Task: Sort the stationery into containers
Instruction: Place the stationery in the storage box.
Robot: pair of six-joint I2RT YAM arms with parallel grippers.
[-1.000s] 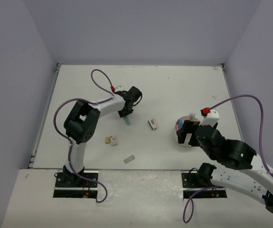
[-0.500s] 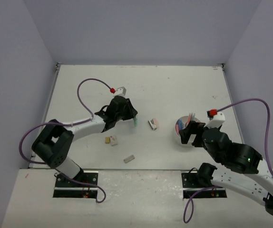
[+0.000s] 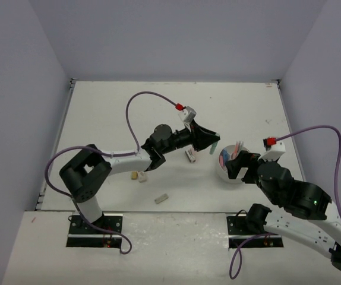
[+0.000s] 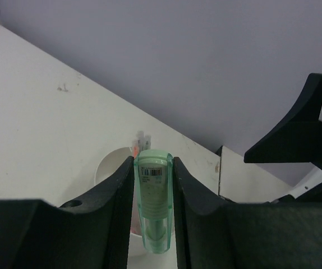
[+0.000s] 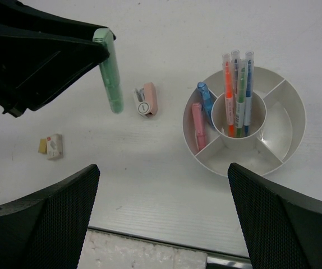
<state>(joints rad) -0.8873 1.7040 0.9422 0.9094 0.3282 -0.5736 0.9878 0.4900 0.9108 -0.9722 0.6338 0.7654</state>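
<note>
My left gripper (image 3: 214, 143) is shut on a pastel green highlighter (image 4: 153, 199), held in the air just left of the round white organizer (image 3: 223, 168); the highlighter also shows in the right wrist view (image 5: 111, 73). The organizer (image 5: 293, 147) holds thin pens (image 5: 237, 92) in its centre cup and a pink piece (image 5: 198, 125) and a blue piece (image 5: 206, 99) in its left compartment. My right gripper (image 5: 164, 224) is open and empty, above the table near the organizer. A pink and white stapler-like piece (image 3: 191, 155) lies below the left gripper.
A tan block and a white block (image 3: 139, 175) lie left of centre, also visible in the right wrist view (image 5: 51, 145). A grey block (image 3: 161, 198) lies near the table's front edge. The back wall stands behind the table.
My left arm has swung right across the table with the green highlighter, from left of centre to beside the organizer. The right arm has barely shifted.
</note>
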